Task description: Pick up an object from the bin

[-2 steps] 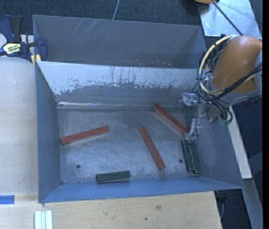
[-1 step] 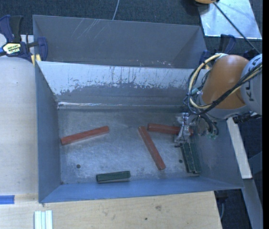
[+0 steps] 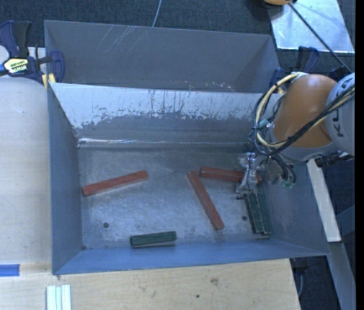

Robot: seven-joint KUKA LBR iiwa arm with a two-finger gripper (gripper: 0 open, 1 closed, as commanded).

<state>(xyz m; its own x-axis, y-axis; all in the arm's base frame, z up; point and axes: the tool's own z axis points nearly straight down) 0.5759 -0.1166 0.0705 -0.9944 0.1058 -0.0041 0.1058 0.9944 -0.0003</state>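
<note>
Gripper [image 3: 249,178] positioned low at the right of the grey metal bin [image 3: 62,192], spread or pressed together cannot be told, slanted red-brown stick [image 3: 206,202] laid nearby, dark green bar [image 3: 258,215] just beneath, short red-brown stick [image 3: 217,173] ended at it.

Nearest my gripper [image 3: 249,181]: short red-brown stick [image 3: 217,173], flat on the floor of the bin [image 3: 162,212], lying crosswise, right end at my gripper. Dark grey-green bar [image 3: 258,215] lies flat just below, running toward the front right corner, upper end beneath my gripper. Longer red-brown stick [image 3: 206,202] lies flat and diagonal, upper end near the short stick's left end.
</note>
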